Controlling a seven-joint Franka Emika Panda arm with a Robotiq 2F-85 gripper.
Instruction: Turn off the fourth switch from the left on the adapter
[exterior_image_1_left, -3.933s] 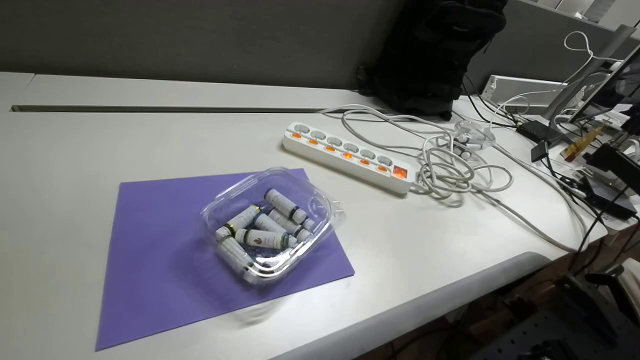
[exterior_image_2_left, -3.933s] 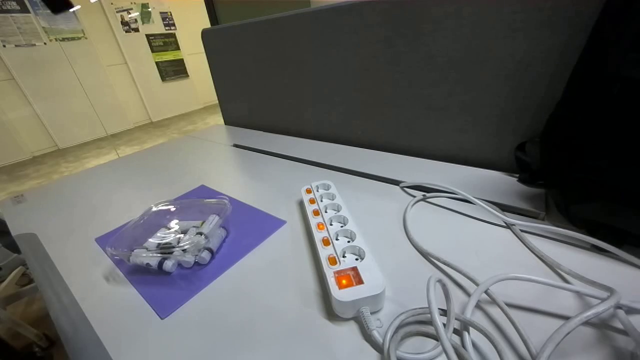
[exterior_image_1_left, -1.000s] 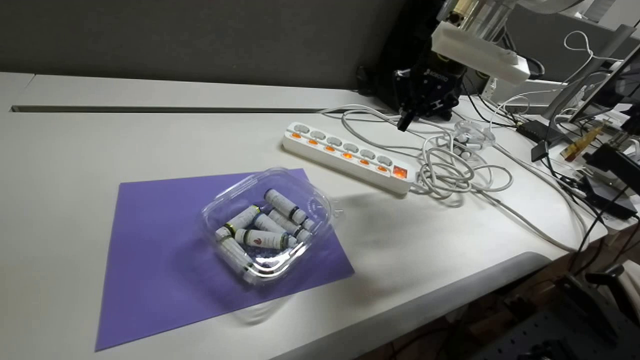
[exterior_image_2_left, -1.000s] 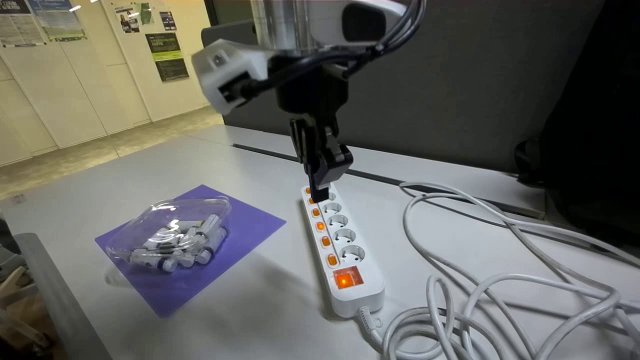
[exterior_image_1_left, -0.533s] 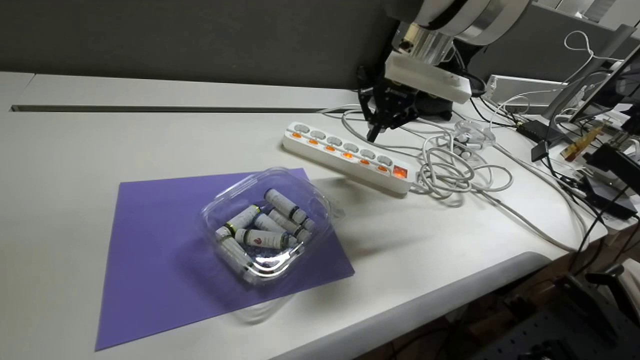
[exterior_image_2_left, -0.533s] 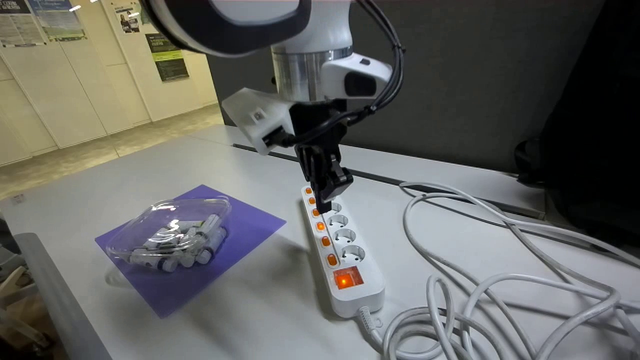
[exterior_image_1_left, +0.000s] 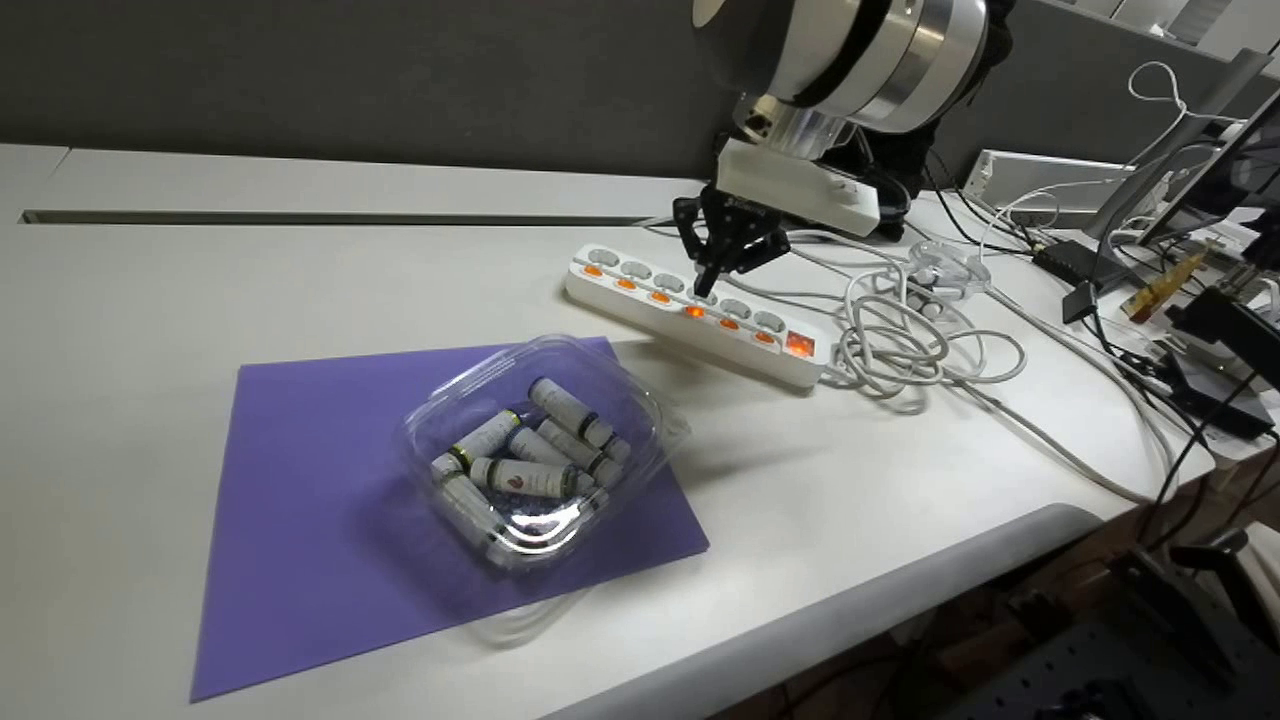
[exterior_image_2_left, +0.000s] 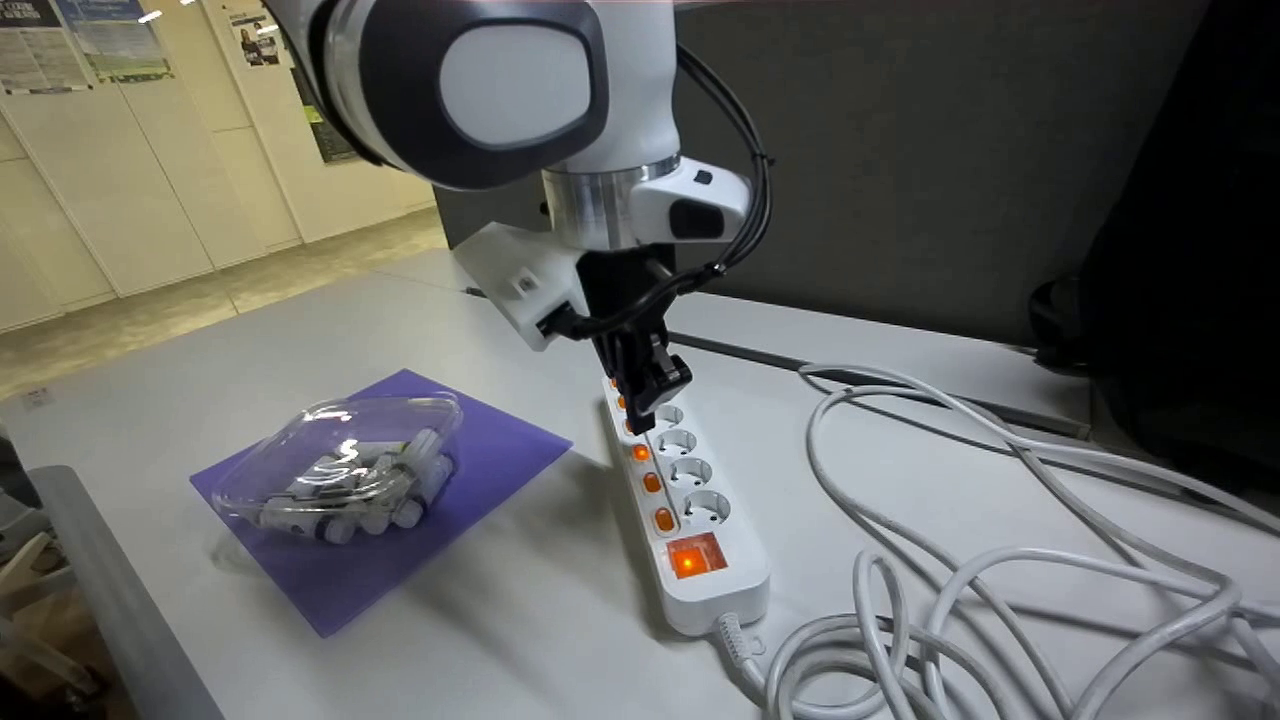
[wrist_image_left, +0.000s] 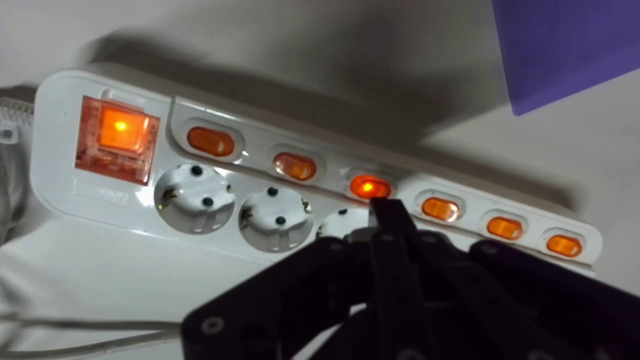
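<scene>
Near centre of the wrist view, the claw (wrist_image_left: 390, 211), tips together, hangs by the lit fourth switch (wrist_image_left: 369, 187) on the power strip (wrist_image_left: 333, 175).

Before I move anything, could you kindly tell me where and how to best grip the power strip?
I'd take the power strip at its middle by the long sides, from above: it lies flat, long and narrow, so the shut end effector could straddle it if it opens wide enough. Switches line the top and the cord leaves one end; I'd avoid both.
</scene>
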